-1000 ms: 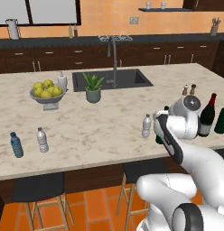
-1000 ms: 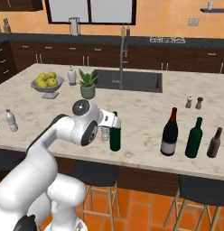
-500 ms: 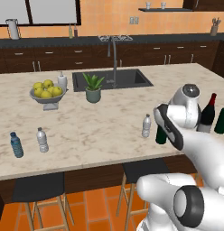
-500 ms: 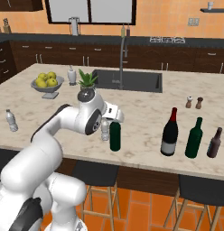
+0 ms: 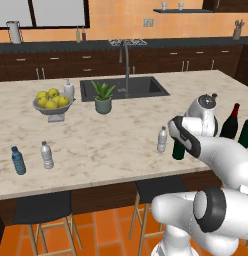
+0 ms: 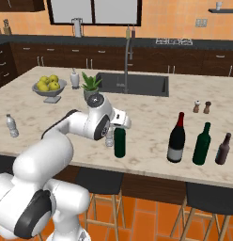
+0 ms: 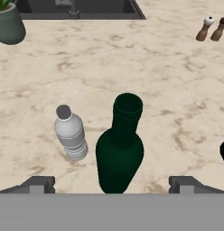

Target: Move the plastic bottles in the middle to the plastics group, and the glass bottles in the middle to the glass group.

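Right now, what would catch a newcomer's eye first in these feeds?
The white arm bent over the island, its gripper open above a dark green glass bottle with a small clear plastic bottle standing beside it. Farther along the counter, a black wine bottle with a red neck stands by another green bottle.

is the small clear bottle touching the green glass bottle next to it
Apart. In the hand view a strip of counter shows between the small clear bottle and the green glass bottle.

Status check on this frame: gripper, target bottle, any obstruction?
Gripper open, above the slim green glass bottle, fingertips wide either side, no contact. Clear plastic bottle stands close beside it, apart. Wine bottle upright further right.
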Robot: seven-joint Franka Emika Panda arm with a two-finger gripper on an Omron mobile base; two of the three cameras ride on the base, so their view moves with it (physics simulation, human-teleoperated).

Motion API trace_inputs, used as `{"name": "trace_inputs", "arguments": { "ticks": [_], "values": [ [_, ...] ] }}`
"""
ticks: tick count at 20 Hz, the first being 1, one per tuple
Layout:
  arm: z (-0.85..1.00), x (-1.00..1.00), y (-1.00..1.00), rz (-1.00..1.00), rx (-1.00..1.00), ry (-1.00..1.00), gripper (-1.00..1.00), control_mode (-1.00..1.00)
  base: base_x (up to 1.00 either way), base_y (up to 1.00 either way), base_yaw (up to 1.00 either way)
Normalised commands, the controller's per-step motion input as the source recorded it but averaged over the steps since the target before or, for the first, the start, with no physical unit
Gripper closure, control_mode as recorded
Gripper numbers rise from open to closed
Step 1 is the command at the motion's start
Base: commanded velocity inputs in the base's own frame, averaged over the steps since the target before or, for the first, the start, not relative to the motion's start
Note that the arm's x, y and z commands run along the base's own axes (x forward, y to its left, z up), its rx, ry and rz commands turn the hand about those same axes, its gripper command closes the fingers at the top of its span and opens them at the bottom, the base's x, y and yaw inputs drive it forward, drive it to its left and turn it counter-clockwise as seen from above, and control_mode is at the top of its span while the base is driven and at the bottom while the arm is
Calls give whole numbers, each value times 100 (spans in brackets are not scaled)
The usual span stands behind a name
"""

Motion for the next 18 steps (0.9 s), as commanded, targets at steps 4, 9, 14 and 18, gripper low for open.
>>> {"name": "trace_inputs", "arguments": {
  "ticks": [4,9,14,18],
  "values": [
    [-50,1,-1,1,0,0,-100,-100,0,0,0],
    [-23,14,-2,0,0,0,-100,-100,0,0,0],
    [0,25,-10,0,0,1,-100,-100,0,0,0],
    [0,9,-9,0,0,0,-100,-100,0,0,0]
  ]
}}
